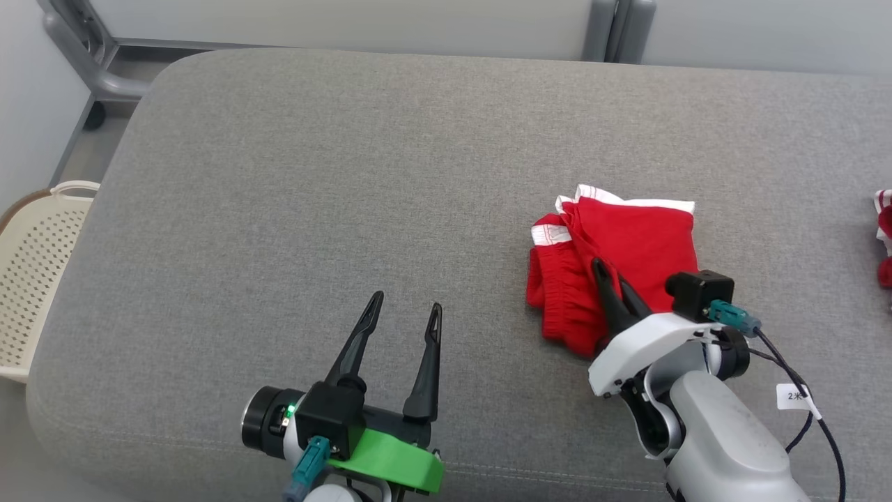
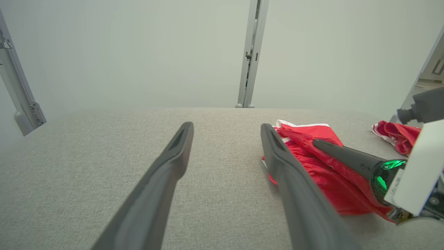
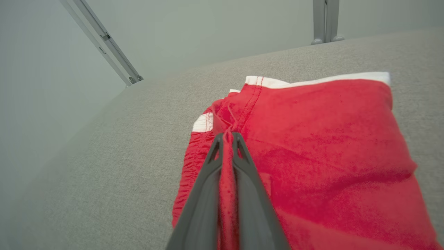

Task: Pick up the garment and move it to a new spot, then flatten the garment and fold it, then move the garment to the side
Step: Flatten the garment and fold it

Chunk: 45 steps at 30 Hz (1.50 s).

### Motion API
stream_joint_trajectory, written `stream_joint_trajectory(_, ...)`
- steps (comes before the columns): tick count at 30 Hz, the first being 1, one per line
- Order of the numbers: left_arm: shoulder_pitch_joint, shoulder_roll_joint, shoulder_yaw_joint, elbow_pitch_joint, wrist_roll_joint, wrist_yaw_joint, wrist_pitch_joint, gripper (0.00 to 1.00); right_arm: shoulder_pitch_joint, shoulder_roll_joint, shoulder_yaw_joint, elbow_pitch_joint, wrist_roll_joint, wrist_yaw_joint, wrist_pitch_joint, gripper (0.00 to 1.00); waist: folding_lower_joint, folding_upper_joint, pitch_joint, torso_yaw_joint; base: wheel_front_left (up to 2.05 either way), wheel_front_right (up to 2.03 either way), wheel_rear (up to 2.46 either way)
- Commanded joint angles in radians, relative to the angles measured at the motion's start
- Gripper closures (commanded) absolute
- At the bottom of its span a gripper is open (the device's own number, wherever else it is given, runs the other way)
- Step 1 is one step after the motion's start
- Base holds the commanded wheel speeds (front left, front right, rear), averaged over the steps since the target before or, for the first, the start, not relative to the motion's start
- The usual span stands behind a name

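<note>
Currently, the garment [image 1: 627, 244], a pair of red shorts with white trim, lies loosely folded on the right half of the grey cushion [image 1: 313, 174], roughly midway between the cushion's near and far edges. Its white-banded hem faces the cushion's far edge. A gathered, elastic-looking band faces the cushion's left end. The garment rests on the cushion surface in loose overlapping layers, not flat.

The right gripper [image 1: 608, 275] reaches in from the cushion's near edge and sits over the near part of the garment. In the right wrist view its jaws [image 3: 228, 139] are pressed together on a raised ridge of the red fabric [image 3: 329, 156], which runs up between the two fingers to their tips. The left wrist view shows this gripper [image 2: 317, 143] lying low across the garment [image 2: 312, 166]. A black cable with a white label [image 1: 794, 395] hangs from the right wrist over the cushion's near edge.

The left gripper [image 1: 408, 302] sits over bare cushion near the middle of the near edge, well apart from the garment. Its jaws are spread wide with nothing between them [image 2: 226, 127]. The fingertips do not touch the cushion.

A second red-and-white cloth [image 1: 883, 237] lies at the cushion's right end, apart from the garment. A cream perforated basket [image 1: 35, 279] stands beside the cushion's left end, below its surface. A grey metal frame [image 1: 90, 63] stands beyond the cushion's far left corner.
</note>
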<state>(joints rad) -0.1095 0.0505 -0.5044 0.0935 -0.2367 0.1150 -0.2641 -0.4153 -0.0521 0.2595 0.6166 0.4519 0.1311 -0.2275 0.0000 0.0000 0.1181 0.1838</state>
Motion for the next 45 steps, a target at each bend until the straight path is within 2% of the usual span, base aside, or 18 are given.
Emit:
stream_joint_trajectory(1, -0.011, 0.001, -0.004, 0.001, -0.008, 0.007, 0.000, 0.00, -0.006, 0.000, 0.023, 0.015, 0.021, -0.001, -0.006, 1.00, 0.0000, 0.0000, 0.003, 0.018, 0.00, 0.00, 0.00)
stream_joint_trajectory(6, -0.010, 0.001, -0.004, 0.005, -0.017, 0.016, 0.000, 0.00, -0.019, 0.000, 0.085, 0.052, 0.062, -0.001, -0.015, 1.00, 0.0000, 0.0000, 0.003, 0.039, 0.00, 0.00, 0.00)
stream_joint_trajectory(7, -0.008, 0.001, -0.003, 0.006, -0.017, 0.017, 0.000, 0.00, -0.019, 0.000, 0.092, 0.059, 0.069, -0.001, -0.018, 0.69, 0.0000, 0.0000, 0.002, 0.041, 0.00, 0.00, 0.00)
stream_joint_trajectory(8, -0.007, 0.001, -0.003, 0.006, -0.017, 0.018, 0.000, 0.00, -0.020, 0.000, 0.099, 0.065, 0.072, -0.001, -0.020, 0.52, 0.0000, 0.0000, 0.002, 0.042, 0.00, 0.00, 0.00)
stream_joint_trajectory(9, -0.006, 0.001, -0.003, 0.007, -0.017, 0.018, 0.000, 0.00, -0.021, 0.000, 0.105, 0.070, 0.076, -0.001, -0.022, 0.29, 0.0000, 0.0000, 0.002, 0.043, 0.00, 0.00, 0.00)
stream_joint_trajectory(10, -0.004, 0.001, -0.002, 0.008, -0.018, 0.019, 0.000, 0.00, -0.021, 0.000, 0.110, 0.074, 0.079, -0.001, -0.022, 0.02, 0.0000, 0.0000, 0.001, 0.043, 0.00, 0.00, 0.00)
stream_joint_trajectory(14, 0.009, 0.001, 0.005, 0.010, -0.016, 0.025, 0.000, 0.00, 0.000, 0.000, 0.137, 0.056, 0.117, -0.001, -0.028, 0.00, 0.0000, 0.0000, -0.011, 0.027, 0.00, 0.00, 0.00)
stream_joint_trajectory(18, 0.020, 0.001, 0.018, 0.013, -0.010, 0.028, 0.000, 0.00, 0.031, 0.000, 0.171, -0.020, 0.135, -0.001, -0.032, 0.00, 0.0000, 0.0000, -0.025, -0.005, 0.00, 0.00, 0.00)
stream_joint_trajectory(22, 0.030, 0.001, 0.046, 0.005, -0.022, 0.039, 0.000, 0.00, 0.059, -0.007, 0.130, -0.082, 0.049, -0.001, -0.038, 0.00, 0.0000, 0.0000, -0.040, -0.050, 0.00, 0.00, 0.00)
stream_joint_trajectory(29, 0.046, 0.005, 0.127, -0.003, -0.036, 0.045, 0.000, 0.00, 0.103, -0.003, -0.028, -0.183, -0.035, -0.001, -0.039, 0.00, 0.0000, 0.0000, -0.051, -0.139, 0.00, 0.00, 0.00)
stream_joint_trajectory(35, 0.064, 0.011, 0.177, -0.008, -0.033, 0.036, 0.000, 0.00, 0.137, -0.002, -0.125, -0.216, -0.111, -0.001, -0.038, 0.00, 0.0000, 0.0000, -0.063, -0.174, 0.00, 0.00, 0.00)
stream_joint_trajectory(39, 0.085, 0.010, 0.208, -0.018, -0.026, 0.031, 0.000, 0.00, 0.181, -0.013, -0.158, -0.251, -0.192, -0.001, -0.038, 0.00, 0.0000, 0.0000, -0.078, -0.192, 0.00, 0.00, 0.00)
stream_joint_trajectory(45, 0.138, 0.007, 0.254, -0.039, -0.012, 0.011, 0.000, 0.00, 0.267, -0.023, -0.153, -0.341, -0.318, -0.001, -0.038, 0.00, 0.0000, 0.0000, -0.109, -0.218, 0.00, 0.00, 0.00)
